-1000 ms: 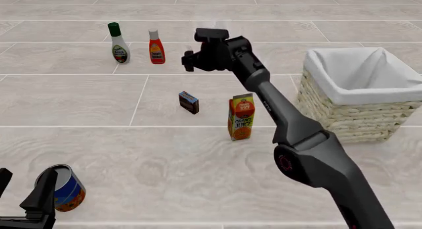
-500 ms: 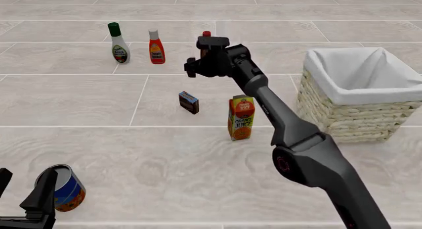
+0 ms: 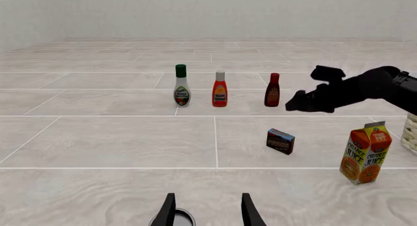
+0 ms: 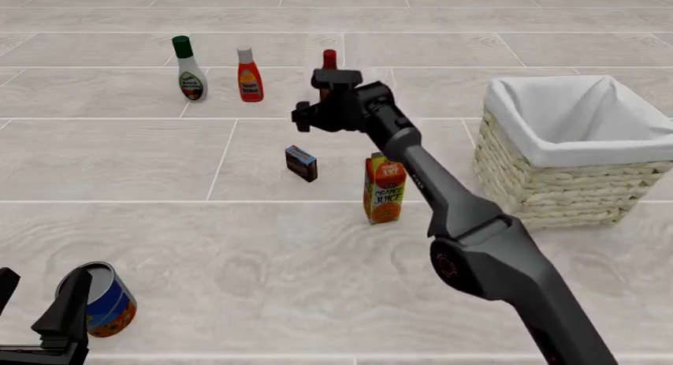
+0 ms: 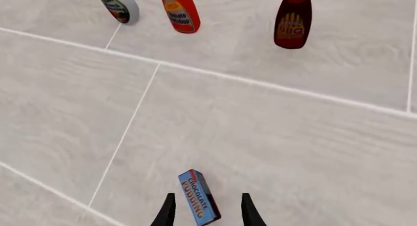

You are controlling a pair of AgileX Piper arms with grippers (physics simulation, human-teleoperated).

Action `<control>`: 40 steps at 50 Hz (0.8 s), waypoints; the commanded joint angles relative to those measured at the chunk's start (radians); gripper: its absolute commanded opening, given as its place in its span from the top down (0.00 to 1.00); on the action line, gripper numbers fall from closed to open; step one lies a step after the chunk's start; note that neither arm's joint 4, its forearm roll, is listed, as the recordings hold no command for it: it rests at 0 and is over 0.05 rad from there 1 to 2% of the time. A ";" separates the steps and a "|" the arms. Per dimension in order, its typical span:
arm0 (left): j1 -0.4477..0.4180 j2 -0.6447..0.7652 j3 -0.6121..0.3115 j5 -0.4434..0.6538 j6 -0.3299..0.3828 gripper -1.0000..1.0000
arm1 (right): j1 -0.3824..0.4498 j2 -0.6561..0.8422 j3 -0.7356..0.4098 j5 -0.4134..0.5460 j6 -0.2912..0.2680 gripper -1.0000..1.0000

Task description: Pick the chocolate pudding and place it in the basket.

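Right gripper (image 5: 205, 209), jaws apart, is hovering over the small brown cardboard chocolate pudding carton (image 5: 199, 197) beside the tall orange juice carton (image 4: 385, 188); probably light, rigid, best pinched across broad faces.

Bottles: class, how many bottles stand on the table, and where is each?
3, in one far row: the green-capped white bottle at left, the red-orange bottle in the middle, the dark red-brown bottle at right, mostly hidden behind the right arm in the front view.

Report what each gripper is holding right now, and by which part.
Nothing is held. The right gripper hangs open above the chocolate pudding; the left gripper is open, empty.
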 commanded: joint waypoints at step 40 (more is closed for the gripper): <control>0.000 0.000 0.000 0.000 0.000 0.00 | 0.025 0.079 -0.001 -0.035 0.033 0.00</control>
